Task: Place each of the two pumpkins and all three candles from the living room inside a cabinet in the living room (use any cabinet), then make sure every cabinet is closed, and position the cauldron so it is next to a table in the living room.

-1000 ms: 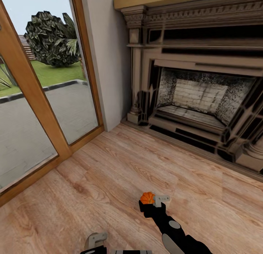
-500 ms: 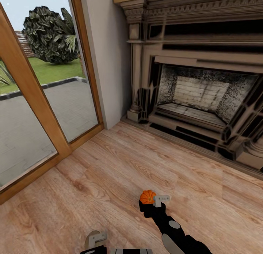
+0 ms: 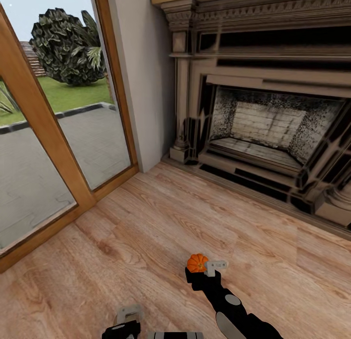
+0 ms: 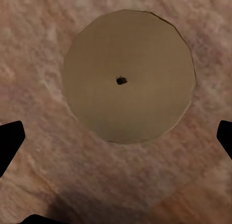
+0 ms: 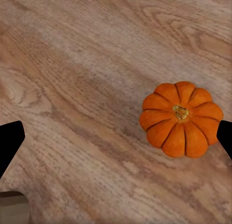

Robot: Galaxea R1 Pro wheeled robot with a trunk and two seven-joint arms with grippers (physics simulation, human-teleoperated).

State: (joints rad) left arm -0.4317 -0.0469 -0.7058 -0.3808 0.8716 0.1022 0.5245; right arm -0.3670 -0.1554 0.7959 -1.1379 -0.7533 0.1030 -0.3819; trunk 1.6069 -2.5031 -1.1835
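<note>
in the head view the right gripper [image 3: 204,267] sits low in the frame, right of centre, over the wooden floor [image 3: 161,231], with an orange pumpkin [image 3: 197,263] against the left side of its pale finger. in the right wrist view that pumpkin [image 5: 181,118] lies on the floor planks at the right of the frame, close to one dark fingertip [image 5: 225,137] and far from the other, so the jaws stand wide apart and nothing is clamped. it looks as though the gripper is off-centre over the pumpkin and would need to shift sideways before closing.

the left gripper [image 3: 124,319] is at the bottom edge of the head view, left of centre. its wrist view looks straight down on the round tan top of a candle [image 4: 129,76] with a dark wick spot, standing on the floor in the upper middle of the frame. both dark fingertips [image 4: 9,142] are at the frame's sides, spread apart, clear of the candle; likely lined up above it for a grasp.

the carved fireplace [image 3: 263,109] fills the upper right, a glass door [image 3: 44,134] the left.
</note>
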